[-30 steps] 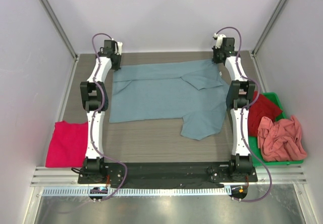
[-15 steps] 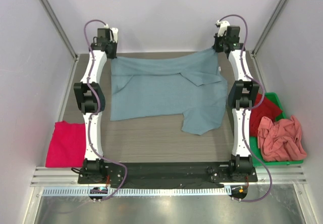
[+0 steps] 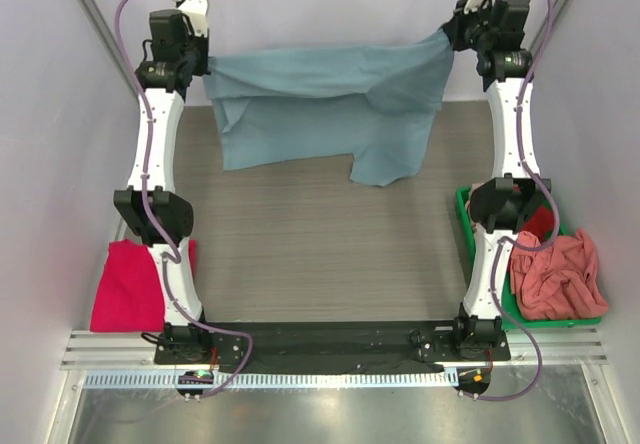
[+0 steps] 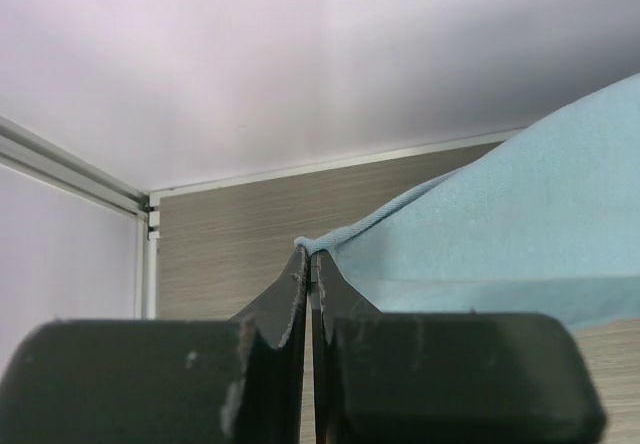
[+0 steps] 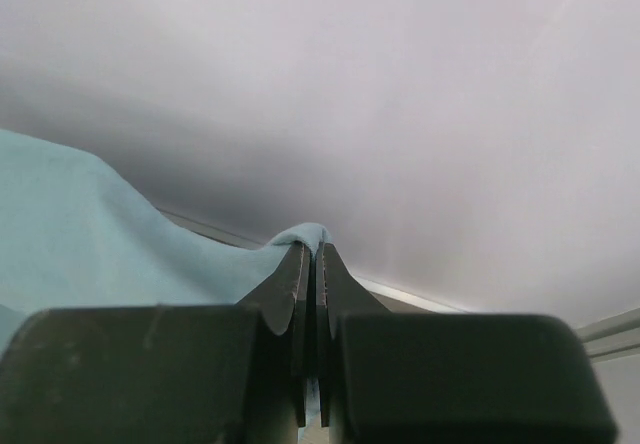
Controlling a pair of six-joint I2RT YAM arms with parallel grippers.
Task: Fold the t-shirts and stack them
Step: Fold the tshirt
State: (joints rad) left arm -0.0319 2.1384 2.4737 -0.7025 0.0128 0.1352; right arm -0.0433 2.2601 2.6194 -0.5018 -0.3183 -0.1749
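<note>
Lilac enclosure walls (image 3: 320, 14) on three sides, with a grey wood-grain table (image 3: 320, 254) inside. The landmark for all positions is the green bin (image 3: 560, 318) at the table's right edge.

Change over the last second:
- The grey-blue t-shirt (image 3: 320, 104) was lying mostly flat on the table, left of the bin. It now hangs like a curtain, up and back-left of the bin, close to the rear wall.
- Both arms have gone from low and folded to extended high, taking the shirt's far edge up with them.
- One sleeve or flap droops lower on the side nearer the bin. I can't tell whether the bottom edge touches the table.

End effectors:
- Left end effector (image 3: 200, 64): pads pressed together on a corner of the blue cloth. The left wrist view shows the fabric edge pinched at the tips (image 4: 308, 259).
- Right end effector (image 3: 455, 36): same, clamped on the opposite corner, with cloth bunched over the tips (image 5: 312, 249).

My read for the task: this is a lift-and-shake or re-lay step to flatten the shirt before folding. No fold has been made yet. The drooping flap could land creased if the shirt is lowered as it is.

Other shirts:
- The magenta t-shirt (image 3: 130, 284) is folded flat on the far side of the table from the bin, at the left edge. It looks like the start of the stack.
- The salmon t-shirt (image 3: 560, 274) is crumpled in the bin's near half.
- The red t-shirt (image 3: 535, 219) is in the bin's far half, partly hidden by the right arm.
</note>
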